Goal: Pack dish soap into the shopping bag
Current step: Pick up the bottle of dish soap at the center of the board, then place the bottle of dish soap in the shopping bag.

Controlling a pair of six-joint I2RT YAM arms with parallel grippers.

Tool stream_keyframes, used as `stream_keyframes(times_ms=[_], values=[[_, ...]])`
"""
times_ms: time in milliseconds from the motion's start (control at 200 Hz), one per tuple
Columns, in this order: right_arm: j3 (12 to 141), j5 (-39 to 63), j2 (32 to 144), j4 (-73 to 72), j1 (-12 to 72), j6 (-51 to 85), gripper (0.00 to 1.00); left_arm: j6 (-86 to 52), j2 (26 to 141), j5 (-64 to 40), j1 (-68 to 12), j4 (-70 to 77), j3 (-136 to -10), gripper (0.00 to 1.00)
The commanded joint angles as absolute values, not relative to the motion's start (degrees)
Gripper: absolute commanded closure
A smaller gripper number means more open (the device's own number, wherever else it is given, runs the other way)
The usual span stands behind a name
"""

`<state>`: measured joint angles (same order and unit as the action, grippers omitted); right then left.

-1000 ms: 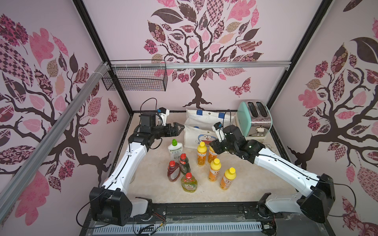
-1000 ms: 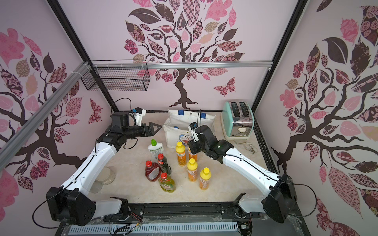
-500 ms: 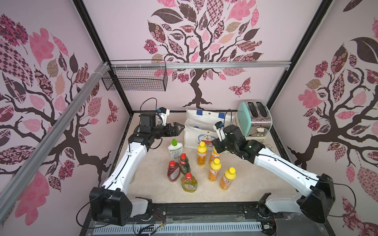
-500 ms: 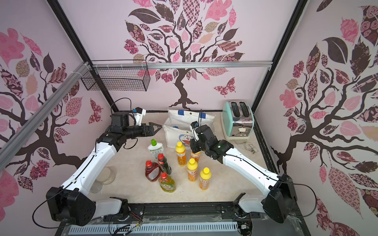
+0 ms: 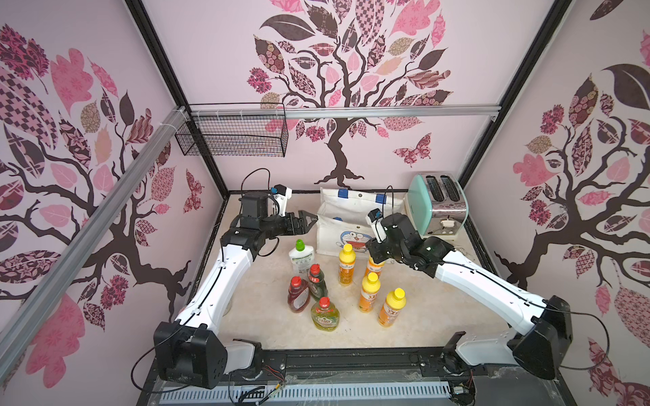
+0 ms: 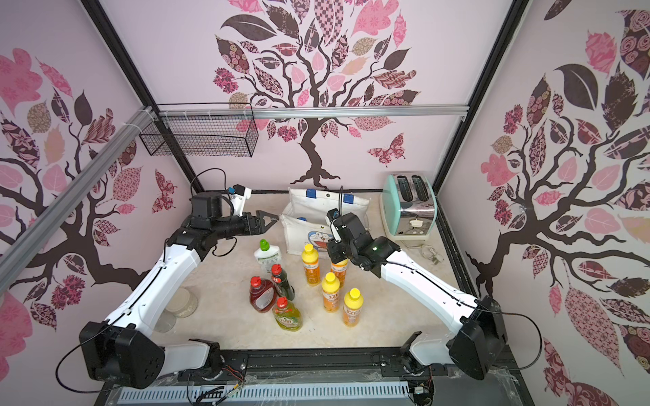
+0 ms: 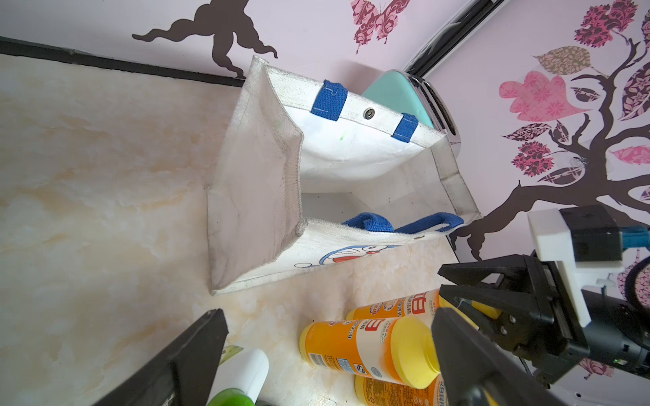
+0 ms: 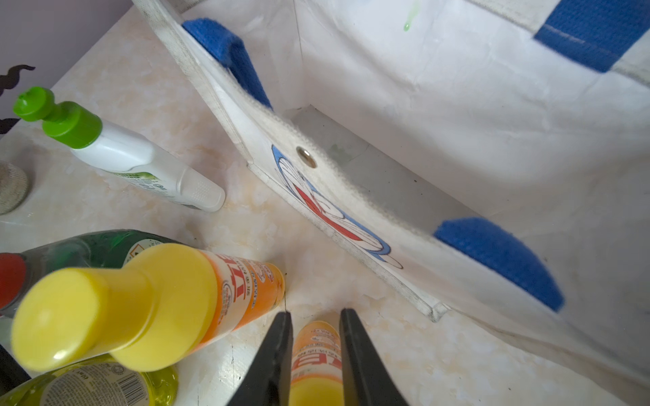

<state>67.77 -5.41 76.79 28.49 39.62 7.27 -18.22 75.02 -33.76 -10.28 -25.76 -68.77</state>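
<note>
Two grippers: left gripper [image 5: 311,221] wide open, empty; right gripper [image 8: 315,312] pinched around orange bottle [image 8: 316,349].

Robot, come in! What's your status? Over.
Left hand open near white canvas shopping bag. Right hand shut on orange yellow-capped soap bottle, not yet bagged. Near blue handle droops into bag mouth.

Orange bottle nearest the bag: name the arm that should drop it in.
Right. The right tool grips the orange plastic bottle with yellow cap, beside the white canvas shopping bag with blue handles. The left tool hangs open and empty.
</note>
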Motion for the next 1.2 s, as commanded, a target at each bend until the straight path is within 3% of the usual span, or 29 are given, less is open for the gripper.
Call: stream_keyframes(times_ms=[0,1195], values=[[73.53,-6.65,75.77,28.96,39.61,6.50,1.00,-18.28,73.83,-34.62,-10.51,-24.52,-68.22,0.03],[124.23,-12.86,94.30,54.47,39.56,1.77,1.00,-17.41,73.45,-34.71,-11.38,-25.05,-68.69,0.03]])
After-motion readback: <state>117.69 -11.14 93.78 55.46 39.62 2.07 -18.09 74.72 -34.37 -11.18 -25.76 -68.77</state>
